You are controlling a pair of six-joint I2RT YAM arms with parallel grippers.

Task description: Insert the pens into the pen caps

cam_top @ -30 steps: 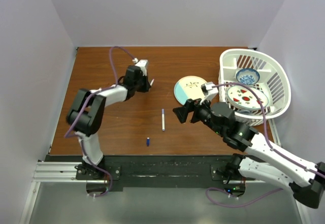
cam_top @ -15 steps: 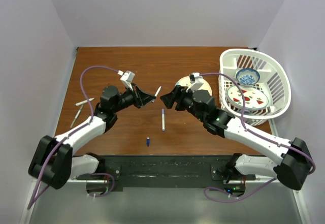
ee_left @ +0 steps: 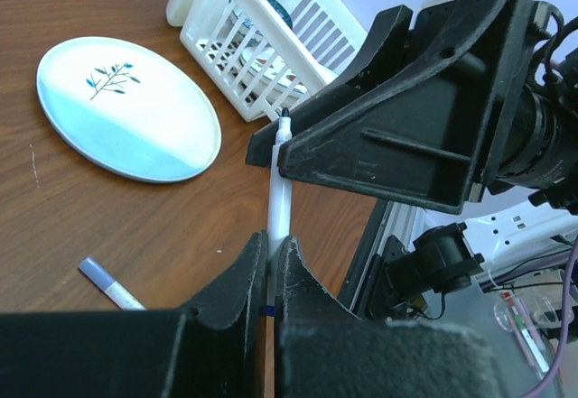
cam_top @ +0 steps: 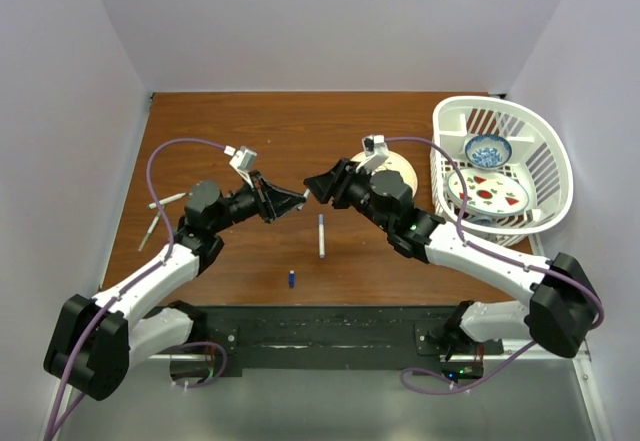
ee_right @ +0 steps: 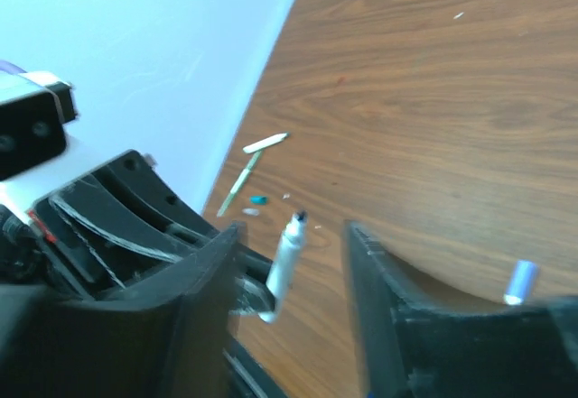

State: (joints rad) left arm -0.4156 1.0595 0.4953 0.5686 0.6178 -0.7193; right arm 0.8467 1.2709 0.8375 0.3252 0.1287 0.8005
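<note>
Left fingers (ee_left: pixel 230 300) clamped on pen (ee_left: pixel 278 201) base; tip sits between spread right fingers (ee_right: pixel 388 308).

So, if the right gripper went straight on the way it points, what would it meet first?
The pen clamped in the left gripper: its dark tip sits between the right gripper's open jaws. Behind it comes the left gripper itself, though depth is unclear.

The pen (ee_left: pixel 279 190) held in the left gripper (ee_left: pixel 271 252) is smooth, glossy white plastic. That gripper's fingers and those of the right gripper (ee_right: pixel 291 245) are matt black plastic with a grainy finish. Under them the table (ee_left: pixel 108 226) is smooth wood with a soft sheen. Ahead of the left gripper lies a glossy glazed plate (ee_left: pixel 126 109).
</note>
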